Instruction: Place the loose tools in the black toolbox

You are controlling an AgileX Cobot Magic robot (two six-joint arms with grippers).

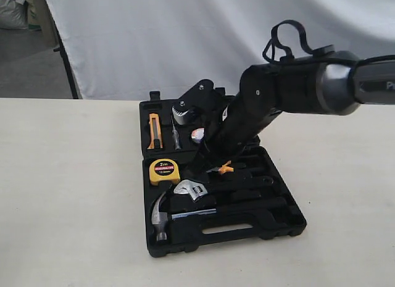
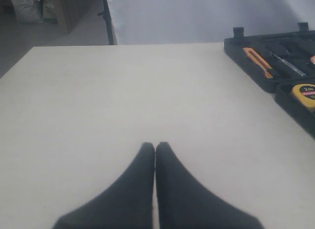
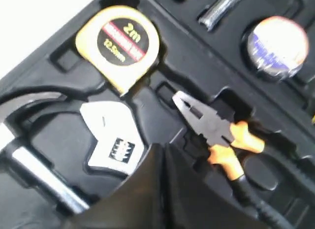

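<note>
While the right fingers (image 3: 140, 194), pressed together and empty, hang just above the wrench (image 3: 110, 140), the hammer (image 1: 162, 214), wrench and tape roll (image 3: 278, 44) all lie inside the black toolbox (image 1: 284, 222). Beside it, the left fingers (image 2: 140, 184) are likewise pressed together. Judgement: stowing looks complete; next, withdraw upward without snagging.

left claw (image 2: 155, 147): closed, over table (image 2: 123, 91) | black toolbox (image 2: 235, 47): well apart, open

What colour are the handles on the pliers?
Orange. The pliers show best in the right wrist view.
</note>
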